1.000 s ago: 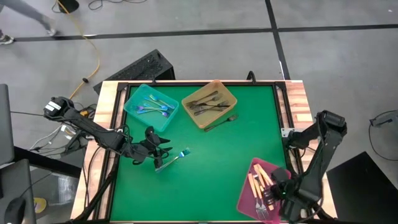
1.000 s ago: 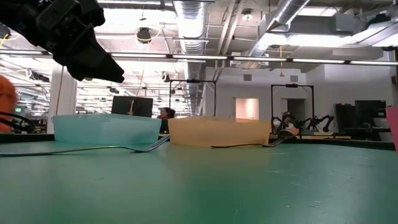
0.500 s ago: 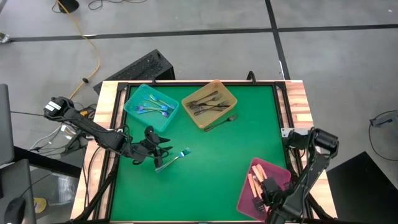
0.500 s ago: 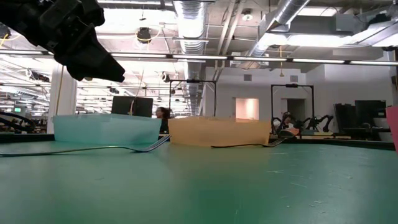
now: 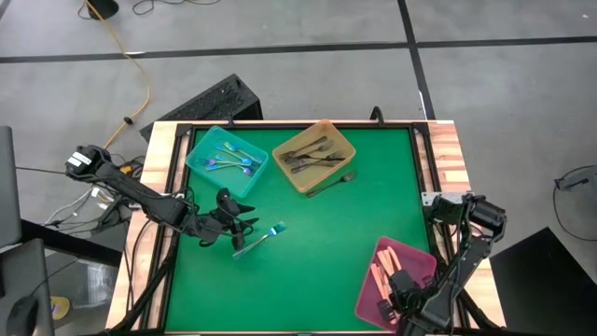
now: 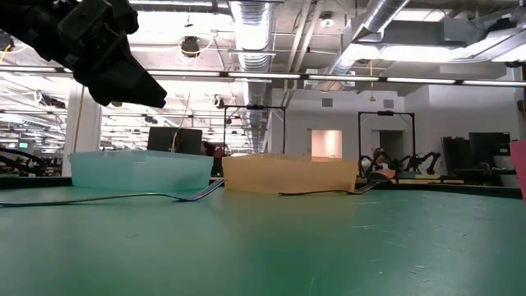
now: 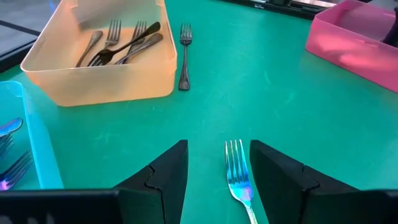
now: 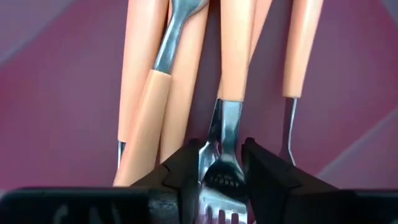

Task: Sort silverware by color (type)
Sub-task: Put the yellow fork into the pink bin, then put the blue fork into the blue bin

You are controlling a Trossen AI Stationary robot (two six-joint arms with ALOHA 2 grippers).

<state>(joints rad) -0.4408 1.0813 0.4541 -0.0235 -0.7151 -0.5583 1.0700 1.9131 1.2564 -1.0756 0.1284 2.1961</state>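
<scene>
lit evenly from overhead, with soft faint shadows on the green table [image 5: 326, 233]; bright ceiling lights [image 6: 255, 16] glaring across the low view; near tabletop blurred there; right wrist close-up soft.

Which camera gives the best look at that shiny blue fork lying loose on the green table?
The left wrist view: the blue fork fills the foreground between the left gripper's open fingers. The high view shows it small, beside that gripper; the low view, a thin sliver; the right wrist view, not at all.

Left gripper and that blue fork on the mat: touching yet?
Apart. The left wrist view shows the blue fork lying on the green mat between the open fingers of the left gripper, with mat visible on both sides of it.
</scene>
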